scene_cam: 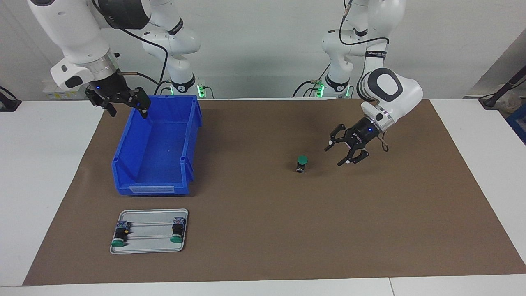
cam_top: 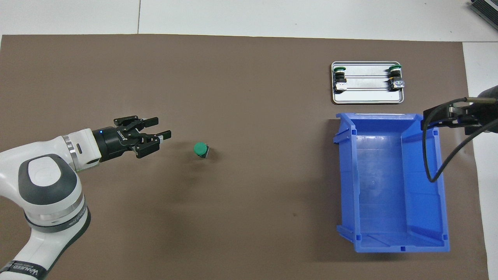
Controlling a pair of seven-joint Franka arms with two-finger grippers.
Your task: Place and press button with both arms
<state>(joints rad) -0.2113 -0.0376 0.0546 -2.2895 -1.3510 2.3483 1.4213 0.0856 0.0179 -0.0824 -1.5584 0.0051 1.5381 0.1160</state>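
Observation:
One button (scene_cam: 302, 163) (cam_top: 200, 149) stands upright on the brown mat, green cap up, near the table's middle. My left gripper (scene_cam: 337, 155) (cam_top: 158, 129) hovers low over the mat just beside it, toward the left arm's end. It points at the button, open, with nothing between its fingers. My right gripper (scene_cam: 127, 112) (cam_top: 447, 114) hangs open and holds nothing. It is over the rim of the blue bin (scene_cam: 123, 156) (cam_top: 432, 202) on the side toward the right arm's end. Two more buttons (scene_cam: 120, 236) (scene_cam: 178, 231) (cam_top: 340, 77) (cam_top: 396, 76) lie on their sides on a metal tray (scene_cam: 152, 218) (cam_top: 367, 95).
The tray sits farther from the robots than the blue bin, both toward the right arm's end of the table. A black cable (cam_top: 430, 167) loops from the right arm over the bin. The brown mat (scene_cam: 287, 230) covers most of the white table.

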